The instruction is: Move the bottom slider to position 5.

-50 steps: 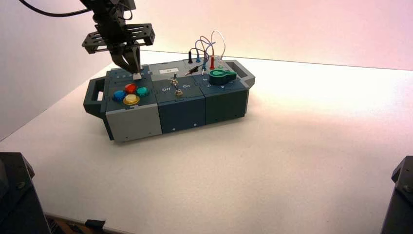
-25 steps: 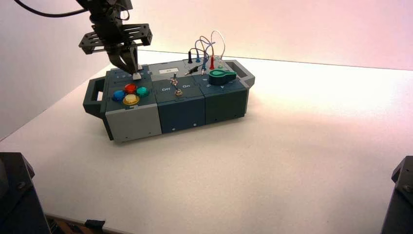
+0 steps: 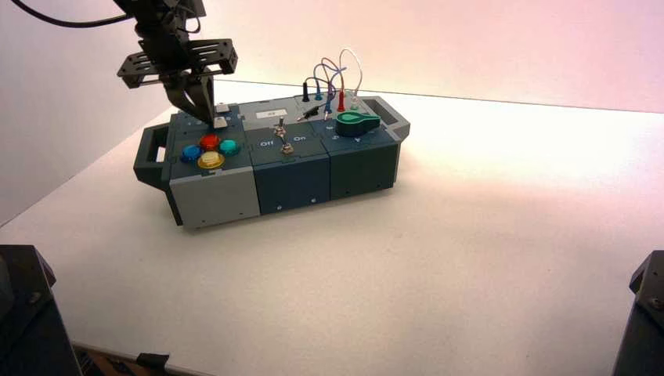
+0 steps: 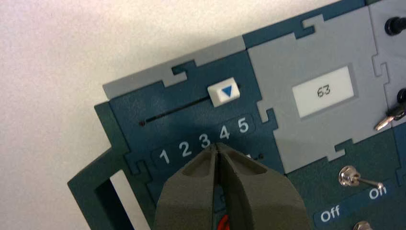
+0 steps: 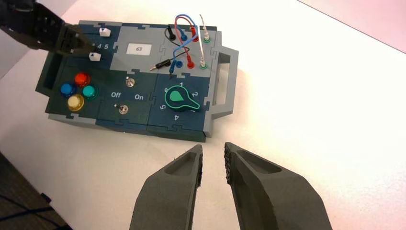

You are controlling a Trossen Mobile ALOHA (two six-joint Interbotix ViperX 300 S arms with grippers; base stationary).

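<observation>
The bottom slider [image 3: 220, 122], a small white knob, sits on the dark block behind the coloured buttons. My left gripper [image 3: 202, 110] hangs shut and empty just above and left of it, not touching. In the left wrist view the shut fingertips [image 4: 216, 147] lie over the digit row, between 3 and 4. The knob is mostly hidden behind one finger; only a white corner [image 4: 249, 156] shows, below the digit 5 [image 4: 243, 125]. The right wrist view shows the knob [image 5: 95, 56] beside the left gripper [image 5: 79, 43]. My right gripper [image 5: 213, 153] is open, parked away from the box.
The twin upper slider knob [image 4: 223, 91] with a blue triangle sits near its track's 5 end. A small display [image 4: 324, 91] reads 63. Toggle switches [image 4: 352, 177] with Off/On lettering, four coloured buttons [image 3: 208, 149], a green knob [image 3: 358, 121] and plugged wires [image 3: 333, 78] fill the box.
My left gripper has drifted left, off the bottom slider knob, staying shut. The knob now stands clear of the tips. The right arm has not moved.
</observation>
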